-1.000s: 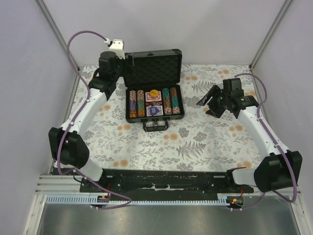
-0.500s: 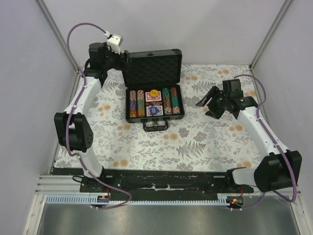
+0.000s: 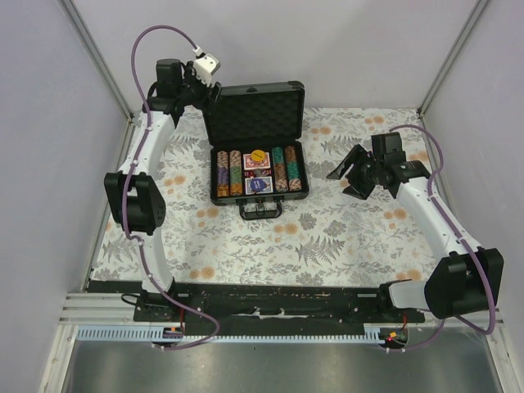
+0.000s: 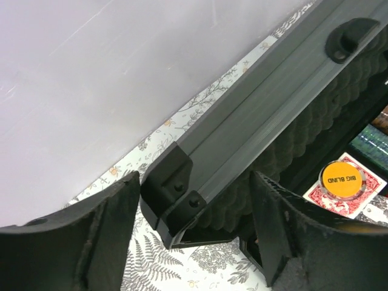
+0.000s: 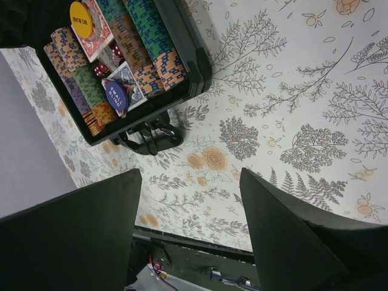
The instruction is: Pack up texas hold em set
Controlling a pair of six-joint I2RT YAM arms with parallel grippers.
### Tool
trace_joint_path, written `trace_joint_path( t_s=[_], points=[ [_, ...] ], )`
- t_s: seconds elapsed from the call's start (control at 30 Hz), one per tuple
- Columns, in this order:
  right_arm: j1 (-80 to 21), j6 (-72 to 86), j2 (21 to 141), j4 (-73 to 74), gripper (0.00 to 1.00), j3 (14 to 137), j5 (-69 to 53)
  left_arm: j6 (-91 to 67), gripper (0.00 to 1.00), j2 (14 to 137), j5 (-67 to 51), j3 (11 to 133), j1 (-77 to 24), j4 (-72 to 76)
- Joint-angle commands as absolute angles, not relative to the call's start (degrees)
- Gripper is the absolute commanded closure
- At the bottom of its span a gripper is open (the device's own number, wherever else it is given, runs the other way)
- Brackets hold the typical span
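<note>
Slippage worries me: my left pincer point(image 4: 195, 180) hangs released astride the far left corner of the upright lid point(image 3: 255, 115); pushed off-centre, the briefcase point(image 3: 260, 192), far-middle on the table point(image 3: 327, 237), could skid or slam, jolting the chips point(image 3: 283, 169). My right pincer point(image 3: 345, 170) is released, empty

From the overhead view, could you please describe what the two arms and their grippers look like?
Both the left arm and right arm have white links with bulky black joints, and a purple cable loops along each. The left gripper and right gripper have broad, matte black fingers.
</note>
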State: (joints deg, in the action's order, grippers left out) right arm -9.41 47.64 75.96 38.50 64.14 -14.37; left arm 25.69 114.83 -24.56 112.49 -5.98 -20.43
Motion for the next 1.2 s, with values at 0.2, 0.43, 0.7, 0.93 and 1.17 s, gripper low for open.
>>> trace_joint_path(
  t_s=[0.2,0.43,0.7,0.93,1.17],
  points=[
    [-9.4,45.97,76.11,37.27,0.26,63.46,-15.29,30.68,0.39,117.42,-26.89,116.99,-6.06,-31.2],
    [-9.4,46.67,75.5,37.18,0.26,62.93,-15.73,23.04,0.46,112.25,-24.18,106.21,-8.34,-26.21],
    [-9.4,47.28,74.01,37.09,0.27,62.58,-17.05,14.52,0.46,99.59,-13.02,84.66,-13.36,-12.23],
    [-9.4,47.55,71.55,37.09,0.27,58.8,-18.28,5.47,0.46,90.19,-0.28,69.11,-16.16,-6.78],
    [-9.49,48.25,68.47,35.95,0.27,54.59,-18.46,-7.29,0.48,82.98,15.54,56.36,-22.66,-2.65]
  ],
)
